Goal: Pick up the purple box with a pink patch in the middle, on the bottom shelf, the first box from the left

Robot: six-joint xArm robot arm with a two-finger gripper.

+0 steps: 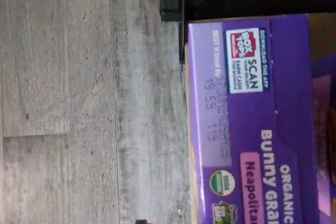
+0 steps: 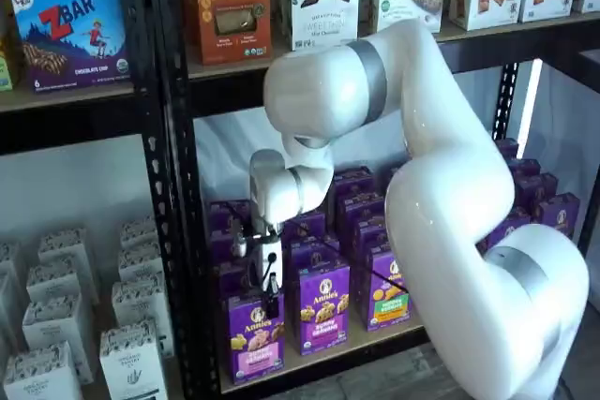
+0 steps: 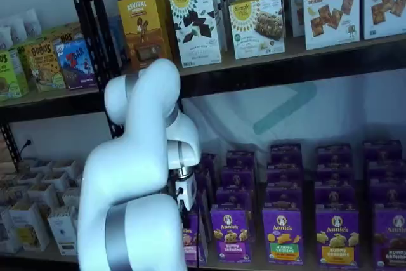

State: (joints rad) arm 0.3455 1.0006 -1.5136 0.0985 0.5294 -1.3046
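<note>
**Gripper above the leftmost purple carton**

I see the white gripper with black fingers (image 2: pixel 270 304) hanging, jaws spread wide and empty, just above the small purple carton with a pink band (image 2: pixel 255 335), which stands upright at the near left end of the tan wooden bottom shelf (image 2: pixel 323 355).

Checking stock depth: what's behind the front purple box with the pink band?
Behind the purple box, more purple cartons line up toward the back of the bottom shelf. The gripper covers part of that row.
</note>
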